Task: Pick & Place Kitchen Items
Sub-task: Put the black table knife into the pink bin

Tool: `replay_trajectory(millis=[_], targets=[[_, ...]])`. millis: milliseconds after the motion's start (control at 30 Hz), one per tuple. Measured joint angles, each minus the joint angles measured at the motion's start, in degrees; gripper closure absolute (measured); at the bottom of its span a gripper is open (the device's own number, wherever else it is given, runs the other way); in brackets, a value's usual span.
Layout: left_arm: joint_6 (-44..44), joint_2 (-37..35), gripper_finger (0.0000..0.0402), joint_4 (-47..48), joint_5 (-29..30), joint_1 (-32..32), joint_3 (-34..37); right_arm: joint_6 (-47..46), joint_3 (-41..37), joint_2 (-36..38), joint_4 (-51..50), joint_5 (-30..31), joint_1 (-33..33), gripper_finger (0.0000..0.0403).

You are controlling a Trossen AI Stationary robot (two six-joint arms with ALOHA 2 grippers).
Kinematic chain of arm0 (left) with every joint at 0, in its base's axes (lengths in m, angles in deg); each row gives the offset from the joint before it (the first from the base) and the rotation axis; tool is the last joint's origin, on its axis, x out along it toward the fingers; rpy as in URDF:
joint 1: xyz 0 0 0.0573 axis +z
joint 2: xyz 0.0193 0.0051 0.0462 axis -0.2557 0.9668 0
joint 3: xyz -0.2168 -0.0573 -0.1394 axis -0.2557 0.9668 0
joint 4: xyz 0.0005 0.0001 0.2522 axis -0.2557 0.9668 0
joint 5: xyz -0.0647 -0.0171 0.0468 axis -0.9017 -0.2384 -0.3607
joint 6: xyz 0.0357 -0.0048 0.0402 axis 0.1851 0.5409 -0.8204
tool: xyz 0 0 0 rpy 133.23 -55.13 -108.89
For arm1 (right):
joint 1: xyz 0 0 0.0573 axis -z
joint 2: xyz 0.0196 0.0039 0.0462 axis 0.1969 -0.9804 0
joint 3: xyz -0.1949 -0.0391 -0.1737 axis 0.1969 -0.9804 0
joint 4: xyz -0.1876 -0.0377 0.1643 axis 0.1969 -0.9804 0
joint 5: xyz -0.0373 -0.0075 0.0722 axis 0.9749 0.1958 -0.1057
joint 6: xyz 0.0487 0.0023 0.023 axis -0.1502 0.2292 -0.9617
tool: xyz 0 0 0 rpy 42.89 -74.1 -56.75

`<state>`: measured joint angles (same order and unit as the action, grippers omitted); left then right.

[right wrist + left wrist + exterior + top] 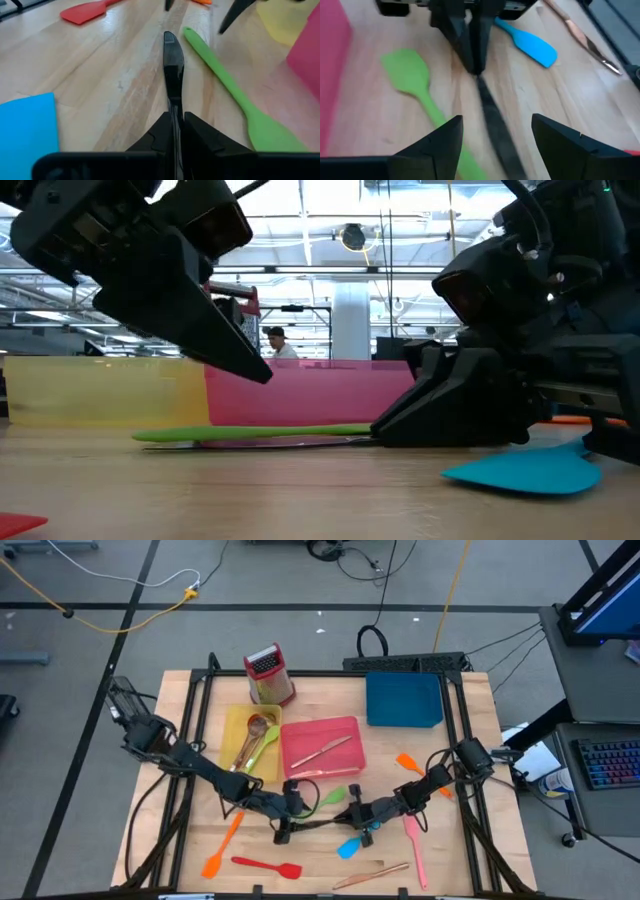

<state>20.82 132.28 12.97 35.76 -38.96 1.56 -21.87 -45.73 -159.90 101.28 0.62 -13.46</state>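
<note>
Left gripper (496, 120) is hovering low over the middle of the table, toward the edge opposite the trays. Its fingers are standing spread on either side of the dark knife (172, 55) and gripping nothing. The knife is lying flat on the wood between the two arms, with the green spatula (220, 75) just beside it. Right gripper (173, 117) is reaching in from the right edge, fingers pressed together and pinching one end of the knife.

Risks, as judged:
- The pinch is sitting on the handle, behind a long, thin blade, so the knife is liable to swivel or slip out on lifting.
- The left fingers are straddling the knife, so a lift or a sideways pull could be knocking it against them.
- The green spatula is lying close enough to be dragged along.

Count, left to right:
- Orange spatulas: two, one (222, 845) near the left edge and one (410, 765) toward the right edge.
- Red spatula (265, 867): one.
- Yellow tray (232, 720): one, holding at least two spoons, though the exact number is not clear.
- Grater (268, 675): one, at the far edge.
- Pink tray (345, 726): one, seemingly holding two pale pieces of cutlery.
- Green spatula and dark knife: one each.
- Blue spatula (350, 845): one.
- Copper knife (370, 875): one.
- Blue tray (403, 700): one.
- Pink spatula (413, 850): one.
</note>
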Motion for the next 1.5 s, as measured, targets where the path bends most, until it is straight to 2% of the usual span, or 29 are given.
replay_trajectory(millis=[133, 500, 667, 800, 1000, 1300, 1500], targets=[[1.39, 2.95, 0.0167, -2.11, -0.36, 0.11, 0.0, 1.12, -0.04, 0.0, 0.45, 2.67, -0.02, 0.0371], [1.52, 6.04, 0.0204, -3.19, -0.89, 1.29, -0.07, 4.42, -0.02, 0.11, 2.83, 4.27, 0.07, 0.0372], [1.43, 6.04, 0.0221, -3.7, -4.44, 2.38, -0.07, 5.88, 0.02, 0.13, 3.1, 5.71, 0.0, 0.0372], [1.44, 6.15, 0.0248, -4.65, -6.83, 2.96, -0.02, 6.51, 0.02, 0.13, 3.54, 5.64, 0.0, 0.0375], [2.08, 6.15, 0.0305, -4.64, -7.31, 3.96, 0.0, 7.28, 0.02, 0.13, 3.95, 5.91, -0.04, 0.0368], [3.19, 6.15, 0.0392, -4.91, -7.79, 5.86, 0.0, 7.24, 0.04, 0.17, 4.08, 6.19, 0.0, 0.0394], [4.02, 6.15, 0.0388, -4.84, -9.14, 6.13, 0.0, 7.14, 0.04, 0.17, 4.08, 6.02, 0.0, 0.0402]])
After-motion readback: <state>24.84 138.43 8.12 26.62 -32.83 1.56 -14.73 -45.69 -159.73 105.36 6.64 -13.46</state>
